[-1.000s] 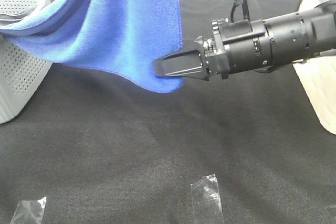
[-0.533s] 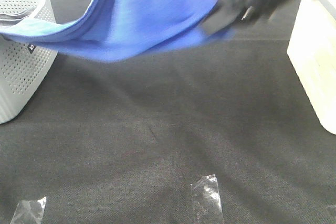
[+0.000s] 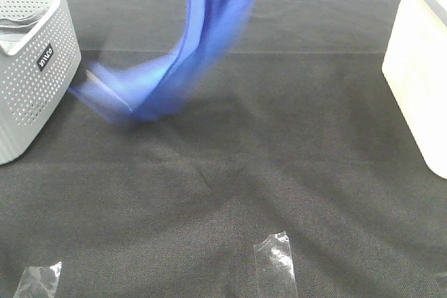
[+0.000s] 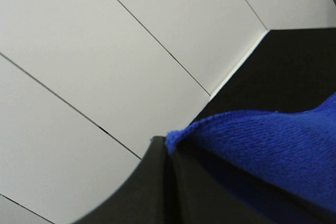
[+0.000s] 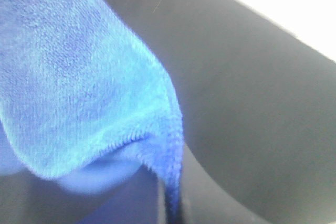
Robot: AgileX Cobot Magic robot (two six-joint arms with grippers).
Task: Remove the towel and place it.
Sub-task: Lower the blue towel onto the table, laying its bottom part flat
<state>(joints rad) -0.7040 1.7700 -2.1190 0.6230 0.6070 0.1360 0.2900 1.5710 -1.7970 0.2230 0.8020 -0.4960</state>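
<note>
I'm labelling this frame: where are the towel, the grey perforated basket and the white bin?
towel (image 3: 204, 47), exterior high view, middle of the hanging fold.
grey perforated basket (image 3: 31, 95), exterior high view, its perforated side wall.
white bin (image 3: 419, 95), exterior high view, its near wall.

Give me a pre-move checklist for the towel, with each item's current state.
1. Left gripper shut on the towel: ok.
2. Right gripper shut on the towel: ok.
3. Towel out of the grey basket: ok; its low end hangs beside the basket wall.
4. Towel hanging steady: not ok; it is motion-blurred.
5. Low end off the table: cannot tell.
6. White container ready to receive it: cannot tell; its inside is not visible.
</note>
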